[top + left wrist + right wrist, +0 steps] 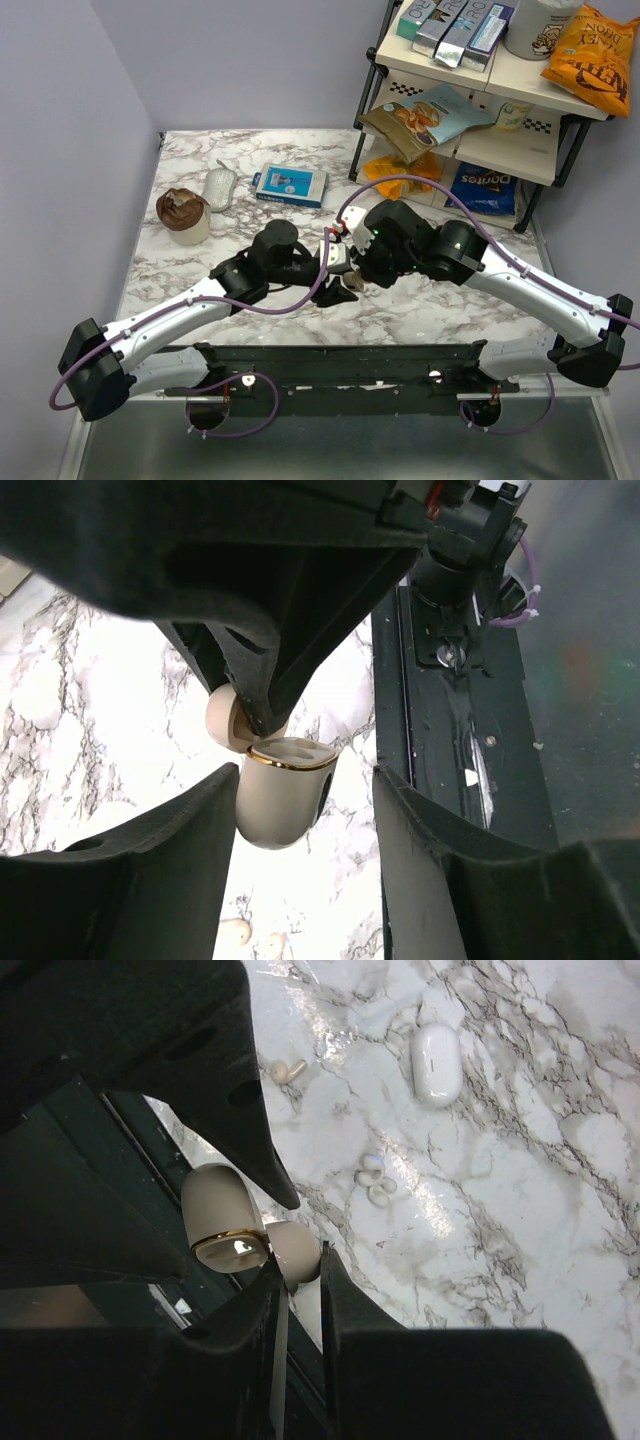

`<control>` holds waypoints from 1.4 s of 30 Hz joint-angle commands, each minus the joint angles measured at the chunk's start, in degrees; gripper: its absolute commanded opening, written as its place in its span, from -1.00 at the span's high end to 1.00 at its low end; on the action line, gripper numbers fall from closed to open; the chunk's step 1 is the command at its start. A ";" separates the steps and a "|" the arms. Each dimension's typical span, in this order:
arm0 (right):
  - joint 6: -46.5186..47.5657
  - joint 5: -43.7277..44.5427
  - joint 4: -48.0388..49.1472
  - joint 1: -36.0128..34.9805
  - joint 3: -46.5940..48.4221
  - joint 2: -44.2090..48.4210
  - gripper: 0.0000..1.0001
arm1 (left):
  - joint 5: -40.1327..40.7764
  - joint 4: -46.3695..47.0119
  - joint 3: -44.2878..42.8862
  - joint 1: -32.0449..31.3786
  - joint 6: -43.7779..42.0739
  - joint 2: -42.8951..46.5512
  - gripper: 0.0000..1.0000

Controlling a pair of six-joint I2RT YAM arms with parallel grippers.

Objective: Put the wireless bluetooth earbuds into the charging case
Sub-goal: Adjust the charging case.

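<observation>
Where the two arms meet above the marble table (180, 285), they hold the work off its surface, in front of a white shelf (470, 110) loaded with snack bags; a blue box (290, 183) lies well behind them.

Between the arms hangs the charging case (278, 810), tilted. It is a rounded cream shell with a smooth matte look, and a thin gold rim (292, 762) rings its open mouth, with a white insert showing inside. Its lid (222, 720), a smaller cream dome, is swung back on the hinge.

The right gripper (300, 1265) is pinched narrow, its fingertips clamped on the lid beside the hinge. The left gripper (305, 780) stands partly spread and straddles the shell. One finger lies against the shell's side and a clear gap shows at the other, so this gripper grips nothing.

On the marble below, in the right wrist view, a white oval case (435, 1060) lies closed. The earbuds (376, 1182) sit near it as a tight cluster of tiny glossy white curls. A single stemmed bud (290, 1068), slightly creamier, rests apart from them and closer to the arms' base rail.
</observation>
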State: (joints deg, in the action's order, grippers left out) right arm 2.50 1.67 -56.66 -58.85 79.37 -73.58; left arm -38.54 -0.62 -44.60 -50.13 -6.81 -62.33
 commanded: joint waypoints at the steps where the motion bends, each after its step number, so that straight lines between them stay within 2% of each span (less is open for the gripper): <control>1: -0.13 0.70 -1.08 -0.92 1.40 0.63 0.99 | 0.75 0.09 -2.51 -0.32 0.74 -1.22 -0.21; 5: -0.13 0.88 -1.17 -1.09 1.40 0.72 0.99 | 0.84 0.36 -2.51 -0.32 1.10 -1.13 -0.17; 8: -0.22 0.70 -0.99 -1.18 1.40 0.81 0.99 | 0.58 2.03 -2.25 -0.32 1.36 -1.04 -0.07; 9: -0.22 0.70 -0.99 -1.18 1.40 0.72 0.99 | 0.49 2.03 -2.25 -0.32 1.36 -1.04 0.02; 11: -0.31 0.70 -0.99 -1.18 1.40 0.72 0.99 | 0.31 2.12 -2.07 -0.32 1.53 -1.13 0.08; 12: -0.31 0.70 -0.99 -1.18 1.40 0.72 0.99 | 0.23 2.03 -1.98 -0.32 1.53 -0.96 0.19; 16: -0.39 0.70 -1.08 -1.18 1.49 0.72 0.99 | 0.14 2.38 -1.28 -0.32 1.36 -0.43 0.32; 17: -0.39 0.70 -1.17 -1.27 1.49 0.72 0.99 | 0.75 2.82 -1.02 -0.32 1.79 -0.34 0.31; 19: -0.57 0.96 -1.34 -1.36 1.66 0.81 0.99 | 1.89 3.17 -0.67 -0.32 2.50 -0.17 -0.03; 21: -0.66 1.14 -1.43 -1.44 1.66 0.72 0.99 | 2.95 3.61 -0.31 -0.32 3.03 0.18 -0.27; 25: -0.83 1.67 -1.52 -1.53 1.75 0.90 0.99 | 3.48 5.80 0.92 -0.32 3.55 2.55 -0.37; 29: -0.92 1.58 -1.34 -1.62 1.93 0.98 0.99 | 3.83 5.90 0.66 -0.32 3.38 2.82 -0.31; 33: -1.10 1.32 -1.25 -1.97 1.84 0.90 0.99 | 3.74 5.63 0.13 -0.32 3.38 1.95 -0.15; 39: -1.18 1.67 -1.26 -2.06 1.57 1.16 0.99 | 3.92 6.60 0.21 -0.32 3.38 2.30 -0.11; 41: -1.18 1.67 -1.17 -2.06 1.49 1.16 0.99 | 3.39 6.42 0.13 -0.32 3.38 2.30 -0.02; 42: -1.18 1.67 -1.17 -1.97 1.49 1.25 0.99 | 3.13 6.34 0.13 -0.32 3.21 2.30 0.09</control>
State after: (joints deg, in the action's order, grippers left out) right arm 0.86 2.79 -56.42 -60.05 80.09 -73.23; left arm -35.97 2.55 -43.57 -50.39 -3.62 -60.86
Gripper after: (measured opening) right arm 0.212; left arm 0.539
